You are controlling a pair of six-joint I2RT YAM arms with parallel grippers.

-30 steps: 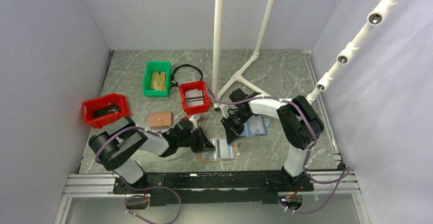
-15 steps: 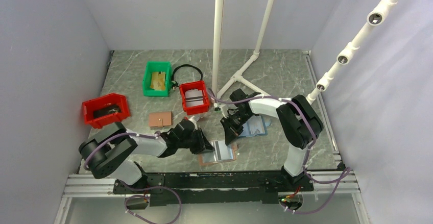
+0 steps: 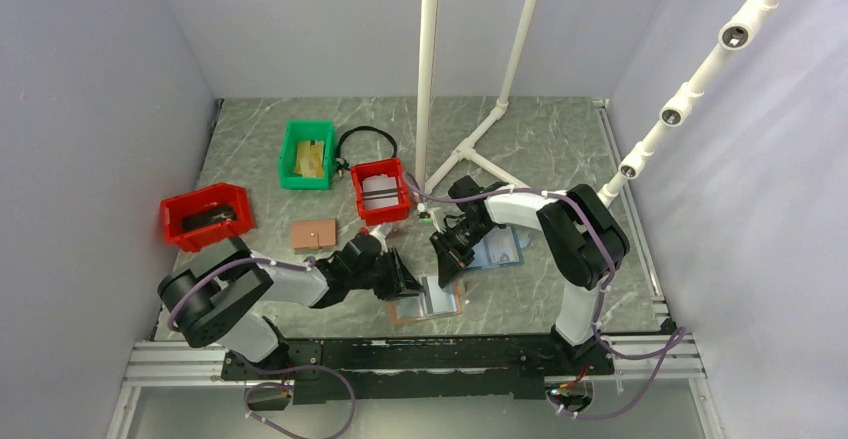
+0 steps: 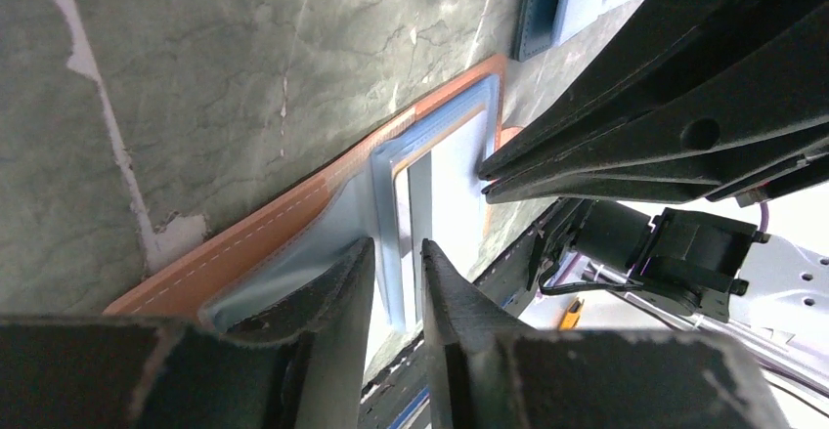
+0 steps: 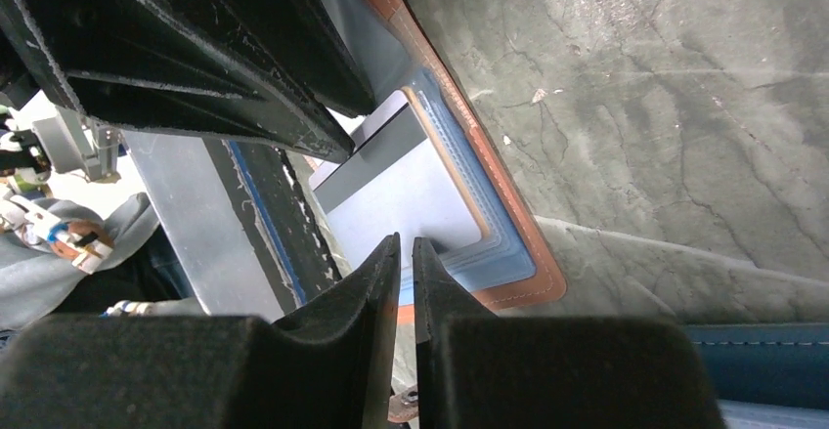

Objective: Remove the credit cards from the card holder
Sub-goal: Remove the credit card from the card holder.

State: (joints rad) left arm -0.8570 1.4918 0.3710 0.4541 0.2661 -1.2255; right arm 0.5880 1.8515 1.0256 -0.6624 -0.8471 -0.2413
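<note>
Left gripper (image 4: pixel 396 248): I see jaws slightly apart, astride the blue pocket edge of the card holder (image 4: pixel 293 216), which lies open on the table (image 3: pixel 530 304). Right gripper (image 5: pixel 406 243): nearly closed, tips at the credit card (image 5: pixel 411 190) in the holder.

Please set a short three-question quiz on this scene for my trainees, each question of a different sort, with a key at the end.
1. True or false: the card holder lies open on the table with a pale credit card showing inside it.
2. Multiple choice: the inside lining of the card holder is A) red, B) light blue, C) green.
3. Count: how many red bins stand on the table?

Key: 1 true; 2 B; 3 two.
</note>
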